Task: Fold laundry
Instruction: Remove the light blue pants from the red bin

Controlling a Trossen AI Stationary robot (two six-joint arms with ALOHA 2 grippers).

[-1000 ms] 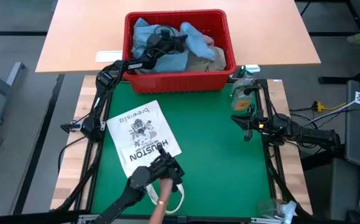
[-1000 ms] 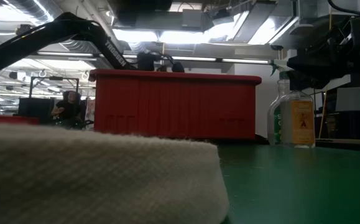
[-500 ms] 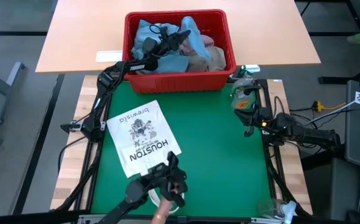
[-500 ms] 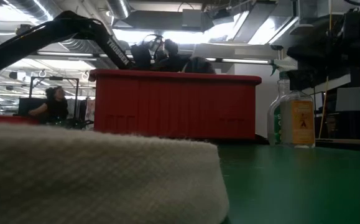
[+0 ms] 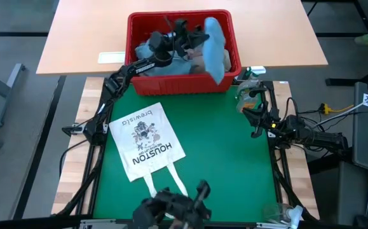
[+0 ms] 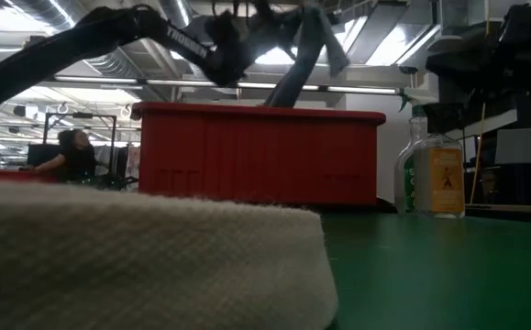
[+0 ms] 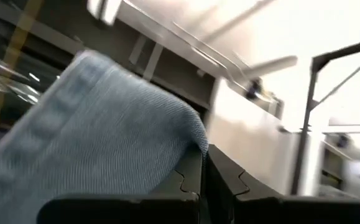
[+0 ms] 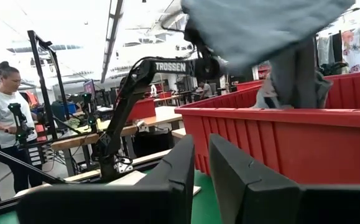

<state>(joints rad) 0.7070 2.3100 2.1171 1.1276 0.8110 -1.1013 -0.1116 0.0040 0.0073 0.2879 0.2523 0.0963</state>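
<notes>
The left gripper (image 5: pixel 199 37) hangs above the red plastic basket (image 5: pixel 229 69) at about twelve o'clock on the table, its two dark fingers (image 7: pixel 192 186) clenched on a light blue denim garment (image 5: pixel 214 48); the left wrist view shows the blue weave pinched right at the fingertips and draping away from them. In the high view the garment is lifted clear of the pile, hanging as a long strip from the gripper down over the basket's front wall toward one o'clock, and in the low view it dangles from the raised gripper (image 6: pixel 288 18) into the basket behind the red wall (image 6: pixel 256 156). The rest of the laundry (image 5: pixel 161 57), a heap of blue and tan cloth, lies inside the basket under the arm. The right gripper (image 5: pixel 255 130) waits at about three o'clock, near the table's edge, its fingers (image 8: pixel 180 174) set close together with a narrow gap between them and nothing in it. Just beyond it, toward two o'clock, stands a clear plastic spray bottle with an orange label (image 6: pixel 433 174), beside the basket's right corner. On the green mat (image 5: pixel 222 152), toward eight o'clock from centre, lies a flat cream canvas tote bag printed with "HOUSTON" (image 5: pixel 147 141), its handles trailing toward six o'clock, where a dark piece of equipment (image 5: pixel 177 207) shows at the table's near edge. A person in a white shirt (image 8: pixel 2 124) stands in the room beyond the table.
</notes>
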